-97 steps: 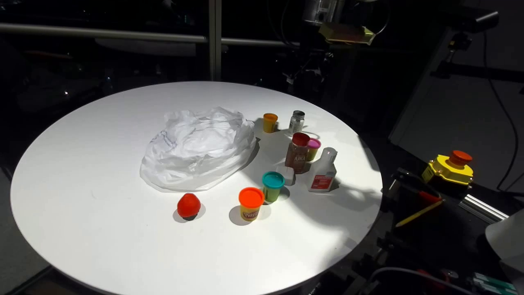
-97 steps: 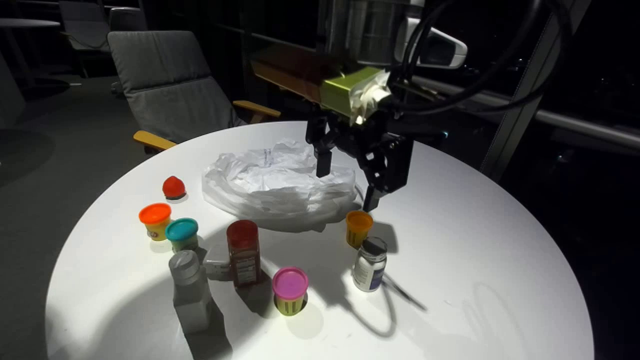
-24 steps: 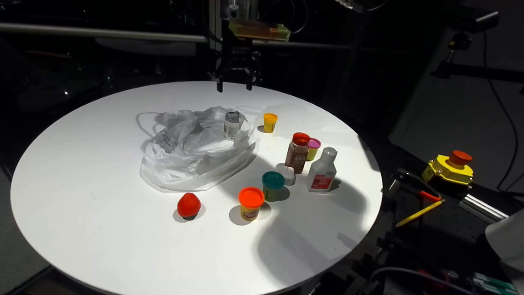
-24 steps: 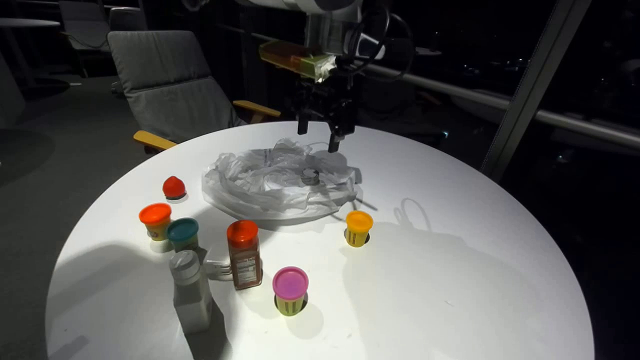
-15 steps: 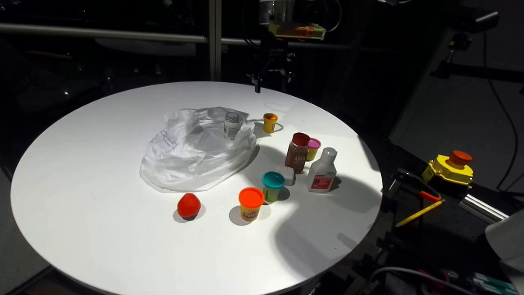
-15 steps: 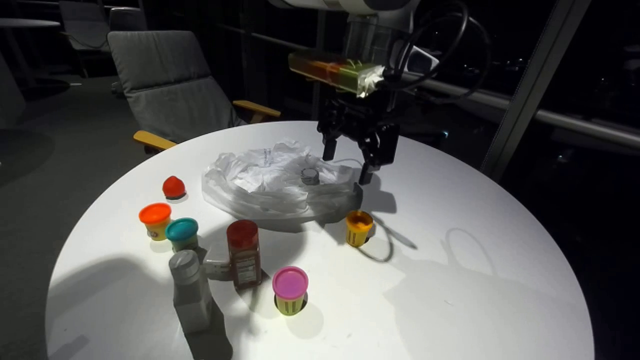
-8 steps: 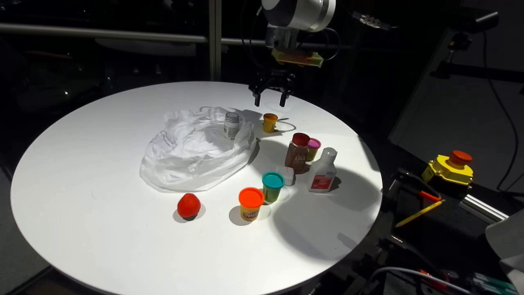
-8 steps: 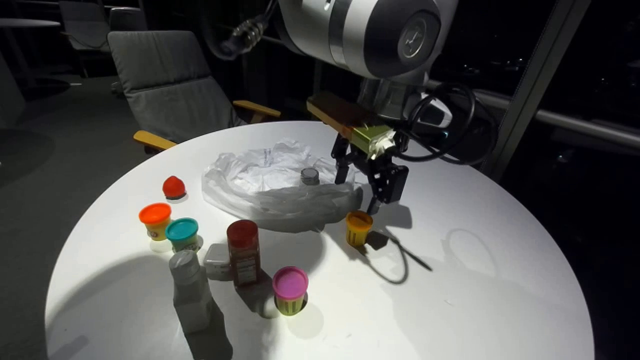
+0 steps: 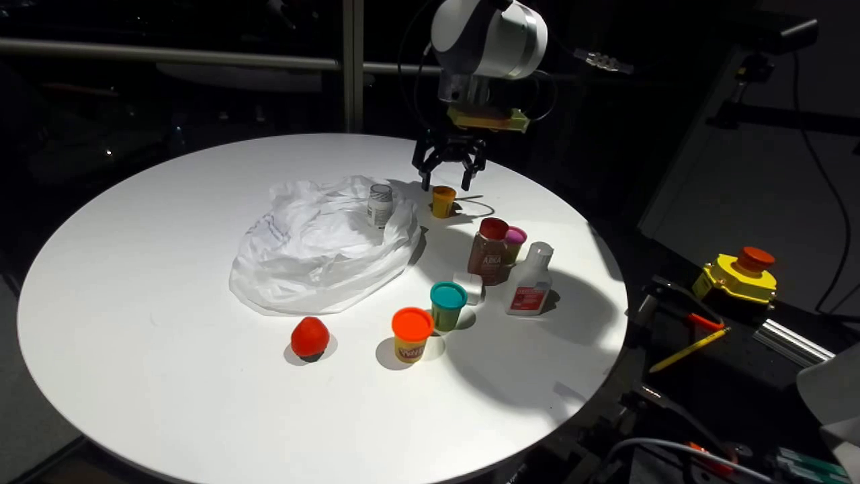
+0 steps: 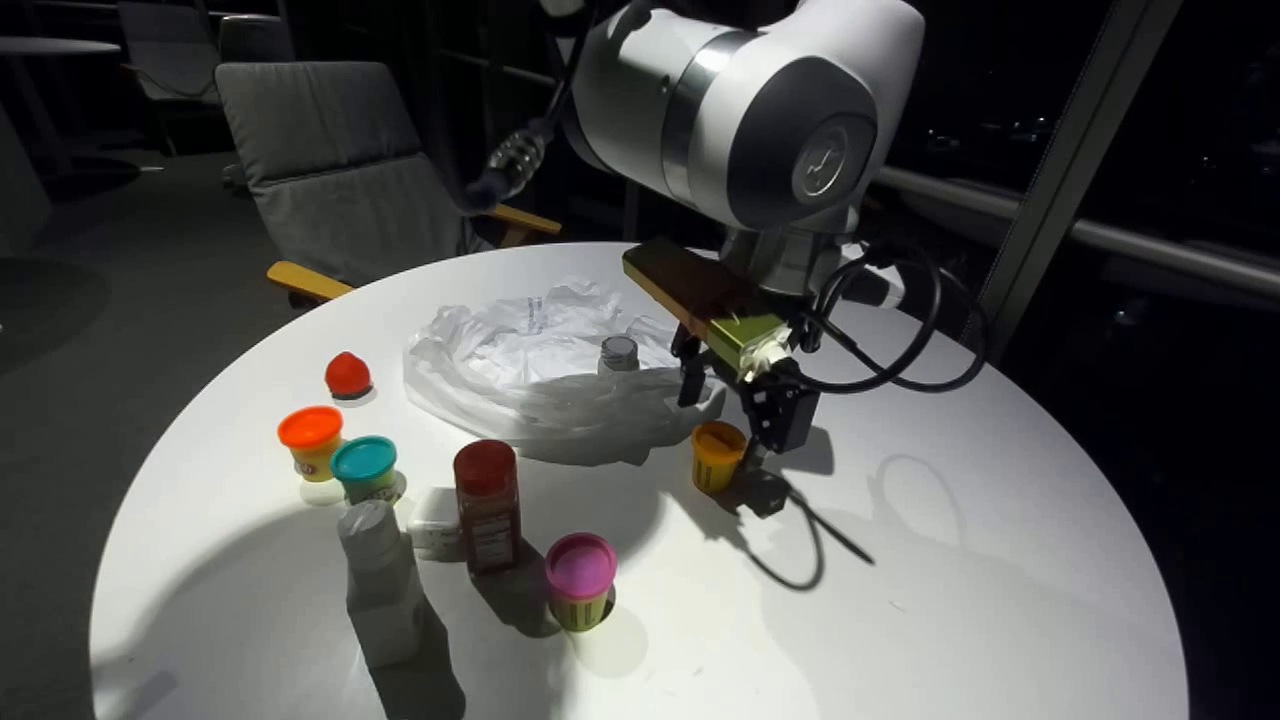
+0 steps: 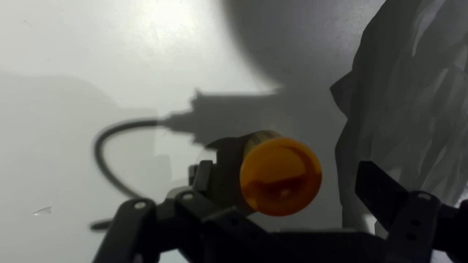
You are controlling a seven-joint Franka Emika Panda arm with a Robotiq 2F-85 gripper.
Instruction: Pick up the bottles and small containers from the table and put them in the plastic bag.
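My gripper [image 9: 445, 181] is open and empty just above the orange-lidded tub [image 9: 443, 204], which stands upright on the table. In the wrist view the tub's lid [image 11: 280, 176] lies between the spread fingers [image 11: 203, 177], apart from both. The white plastic bag [image 9: 289, 282] lies open beside it. A small white bottle with a grey lid [image 9: 379, 208] stands in the bag; its lower part is hidden in an exterior view [image 10: 619, 352]. A red-capped spice jar [image 9: 488, 259], a white bottle with a red label [image 9: 529, 286] and a pink-lidded tub [image 10: 580, 580] stand on the table.
A teal-lidded tub [image 9: 447, 306], a red-orange-lidded tub [image 9: 411, 334], a small white container [image 9: 471, 287] and a red rounded object [image 9: 310, 336] are on the round white table [image 9: 168, 376]. The bag's edge lies close to one finger. A grey chair [image 10: 320, 170] stands behind.
The grey-lidded bottle, earlier on the table, is now in the bag. My gripper has moved from above the bag's far side to over the orange-lidded tub and come down, staying open.
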